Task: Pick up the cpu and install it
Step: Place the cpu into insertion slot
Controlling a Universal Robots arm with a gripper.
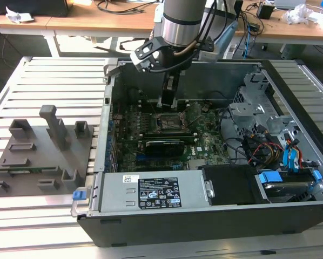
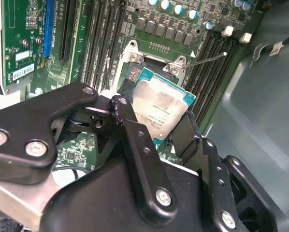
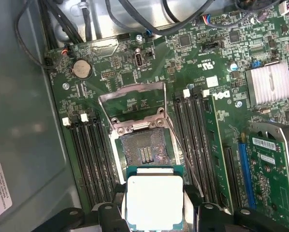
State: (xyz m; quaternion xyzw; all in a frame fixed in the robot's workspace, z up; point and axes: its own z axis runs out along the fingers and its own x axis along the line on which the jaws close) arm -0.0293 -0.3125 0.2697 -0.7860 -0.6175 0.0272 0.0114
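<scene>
My gripper (image 3: 154,200) is shut on the cpu (image 3: 154,195), a flat square chip with a shiny silvery top and a green rim, also seen in the second wrist view as the cpu (image 2: 161,107) between the black fingers (image 2: 130,130). The chip hangs just above the open motherboard socket (image 3: 144,147), whose metal load plate (image 3: 133,100) is flipped up. In the exterior view the gripper (image 1: 167,100) reaches down into the open computer case (image 1: 204,216) over the socket (image 1: 169,123).
Memory slots (image 3: 89,154) flank the socket on both sides. A graphics card (image 3: 275,154) and a finned heatsink (image 3: 271,83) lie on the board. Grey fixture blocks (image 1: 40,154) sit on the slatted table at the exterior view's left. Drive cages and cables (image 1: 275,145) fill the case's right.
</scene>
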